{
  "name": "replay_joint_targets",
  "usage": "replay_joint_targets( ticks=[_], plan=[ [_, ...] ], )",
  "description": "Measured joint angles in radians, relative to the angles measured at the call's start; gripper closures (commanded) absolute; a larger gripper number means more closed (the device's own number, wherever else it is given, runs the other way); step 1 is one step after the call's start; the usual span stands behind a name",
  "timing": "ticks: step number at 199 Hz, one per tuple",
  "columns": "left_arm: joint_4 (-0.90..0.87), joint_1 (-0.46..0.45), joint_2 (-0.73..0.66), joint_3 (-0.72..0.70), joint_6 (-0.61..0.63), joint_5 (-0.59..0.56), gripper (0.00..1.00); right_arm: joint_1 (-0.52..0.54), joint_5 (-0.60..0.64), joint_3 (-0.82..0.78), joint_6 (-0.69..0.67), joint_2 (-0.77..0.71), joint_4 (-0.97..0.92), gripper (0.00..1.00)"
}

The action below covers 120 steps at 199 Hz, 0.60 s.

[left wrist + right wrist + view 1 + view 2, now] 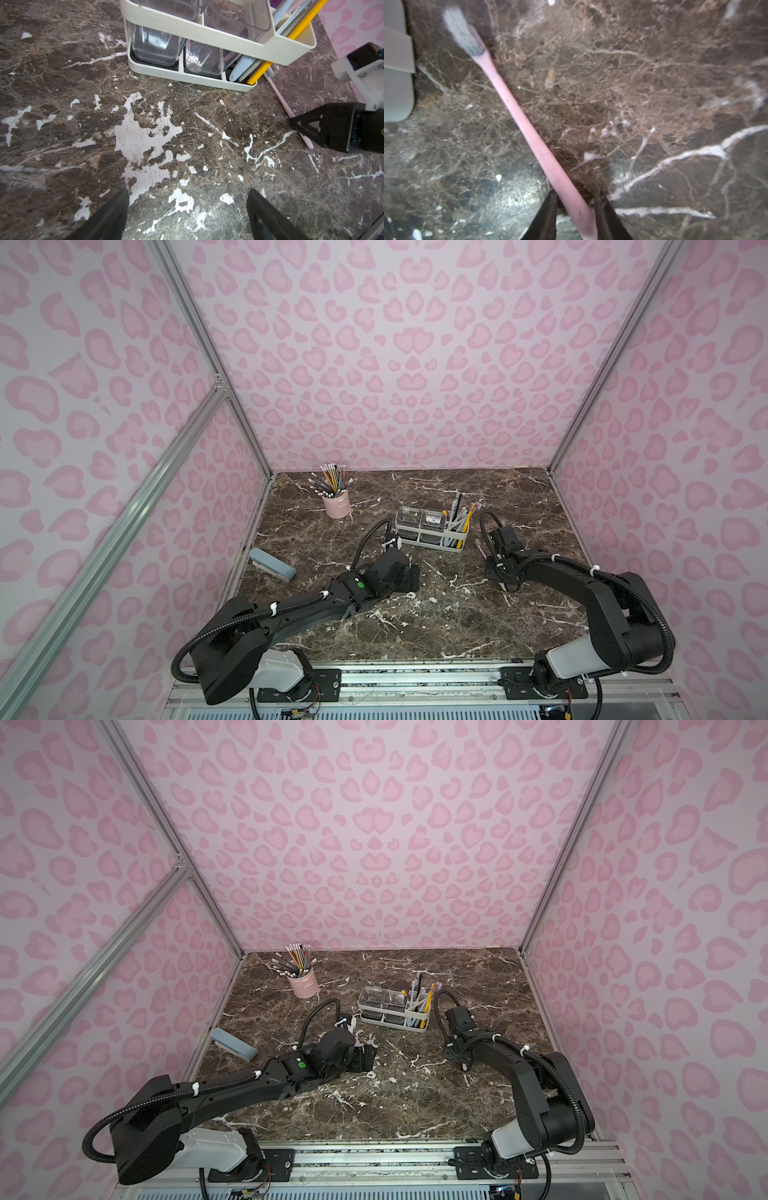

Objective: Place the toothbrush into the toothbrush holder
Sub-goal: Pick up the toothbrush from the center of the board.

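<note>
On the dark marble worktop (pixel 436 626) a pink cup of pencils (pixel 336 502) stood out at 11 o'clock and a grey-blue case (pixel 272 565) lay at 9. The toothbrush holder (pixel 456 540), white, with two clear boxes (pixel 419 519) and several brushes (pixel 469 516) upright in its slotted end, sat just past centre toward 1. The toothbrush (pixel 529 128) lay flat at the holder's 4 o'clock, its head just beside the corner and not touching. It had a slim pink handle, with greyish bristles pointing to 11. The right hand (pixel 576 197) straddled the handle near its tail; whether it was pinching, I couldn't tell. The left hand (pixel 188 191) hung spread over bare worktop at the holder's 7. From above, the right hand hid most of the toothbrush; close up, its bristles were blurred.
</note>
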Motion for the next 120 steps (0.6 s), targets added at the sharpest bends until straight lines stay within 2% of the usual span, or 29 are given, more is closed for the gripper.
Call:
replay_joint_targets(
  ticks=[38,120],
  plan=[
    [0.000,0.000,0.000,0.000,0.000,0.000,0.10,0.012,0.013,-0.010,0.020,-0.006,0.010,0.71],
    [0.000,0.000,0.002,0.000,0.000,0.000,0.10,0.024,-0.013,-0.014,0.044,-0.007,0.029,0.90]
  ],
)
